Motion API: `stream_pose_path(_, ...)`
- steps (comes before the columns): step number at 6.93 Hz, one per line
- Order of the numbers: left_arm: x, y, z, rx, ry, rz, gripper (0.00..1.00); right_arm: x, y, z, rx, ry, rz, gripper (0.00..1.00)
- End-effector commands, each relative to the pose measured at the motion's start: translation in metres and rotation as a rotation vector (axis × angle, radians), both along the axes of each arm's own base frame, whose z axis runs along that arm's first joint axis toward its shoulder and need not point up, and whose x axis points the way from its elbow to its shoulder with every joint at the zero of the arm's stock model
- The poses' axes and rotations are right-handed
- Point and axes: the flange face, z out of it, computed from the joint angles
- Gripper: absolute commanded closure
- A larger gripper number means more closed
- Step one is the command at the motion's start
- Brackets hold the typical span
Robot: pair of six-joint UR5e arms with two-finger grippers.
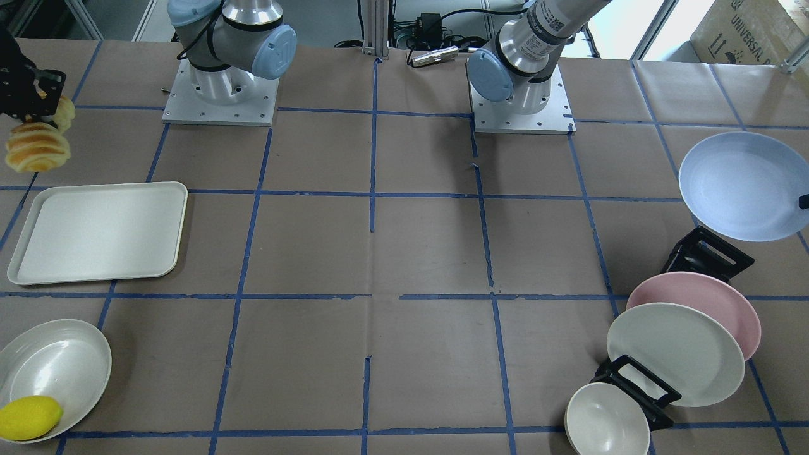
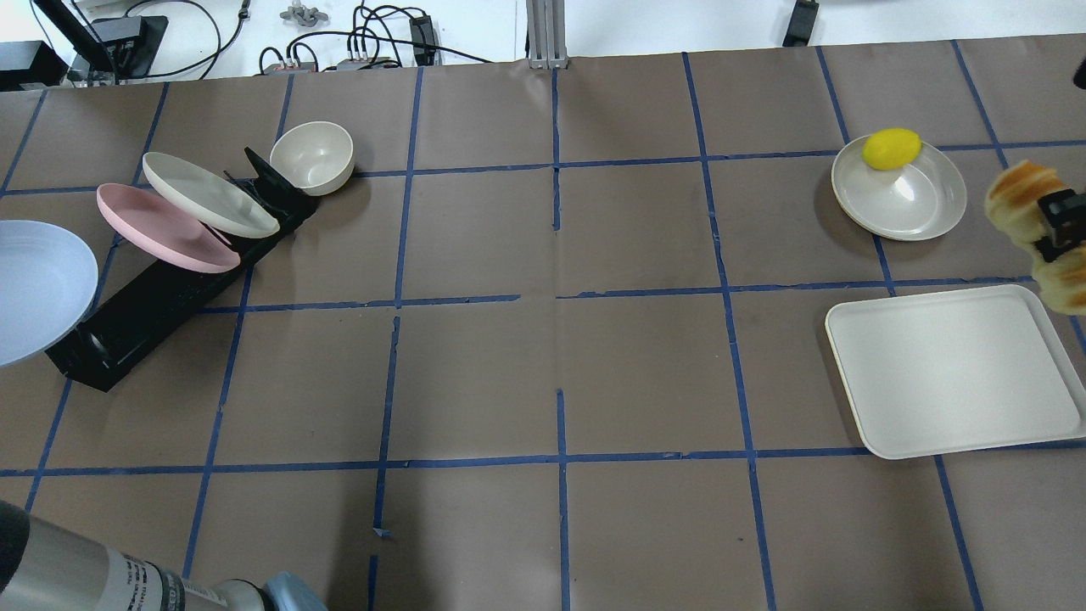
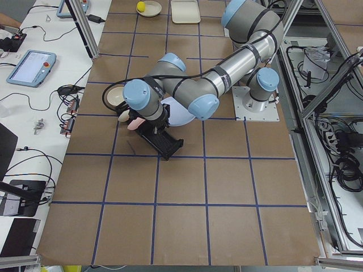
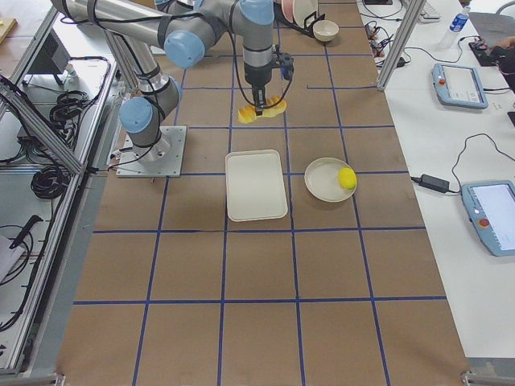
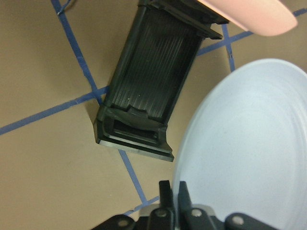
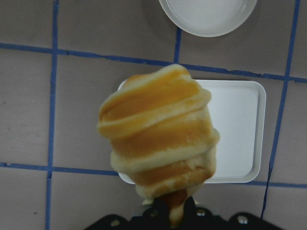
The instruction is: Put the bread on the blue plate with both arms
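Overhead exterior: bread (image 2: 1014,204) in R pincer (image 2: 1054,231), blue plate (image 2: 38,288) in L pincer (image 5: 173,189)

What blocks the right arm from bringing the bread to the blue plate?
Probably nothing, so yes: the right gripper holds the bread raised, the left gripper holds the blue plate lifted across the table, and only the flat tray lies between.

A white tray (image 1: 98,230) lies at mid-left of the front-facing view. In the lower left corner a white dish (image 1: 57,360) holds a lemon (image 1: 30,417) at its edge. At lower right a black rack (image 1: 711,253) carries a tilted pink plate (image 1: 701,291) and cream plate (image 1: 675,354). A small bowl (image 1: 607,420) sits just beside the rack's lower end.
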Motion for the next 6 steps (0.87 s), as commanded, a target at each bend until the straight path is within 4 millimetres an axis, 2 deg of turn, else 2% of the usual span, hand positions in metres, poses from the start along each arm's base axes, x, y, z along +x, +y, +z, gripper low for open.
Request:
stream_pose_path(1, -0.100, -0.033, 0.025, -0.014, -0.004, -0.028, 0.89, 0.103, -0.019, 0.031, 0.009, -0.021, -0.083, 0.91)
stream_pose_path(2, -0.162, -0.050, 0.028, 0.002, -0.008, 0.015, 0.89, 0.142, -0.029, 0.027, 0.015, -0.025, -0.134, 0.91)
stream_pose_path(3, -0.227, -0.053, 0.028, 0.031, -0.025, 0.051, 0.89, 0.174, -0.037, 0.022, 0.024, -0.025, -0.163, 0.91)
stream_pose_path(4, -0.285, -0.051, 0.014, 0.045, -0.005, 0.094, 0.89, 0.194, -0.053, 0.018, 0.032, -0.023, -0.150, 0.91)
stream_pose_path(5, -0.342, -0.053, -0.006, 0.034, -0.045, 0.131, 0.89, 0.204, -0.063, 0.026, 0.038, -0.018, -0.130, 0.91)
stream_pose_path(6, -0.400, -0.049, -0.023, -0.004, -0.061, 0.072, 0.89, 0.205, -0.067, 0.028, 0.085, -0.004, -0.129, 0.91)
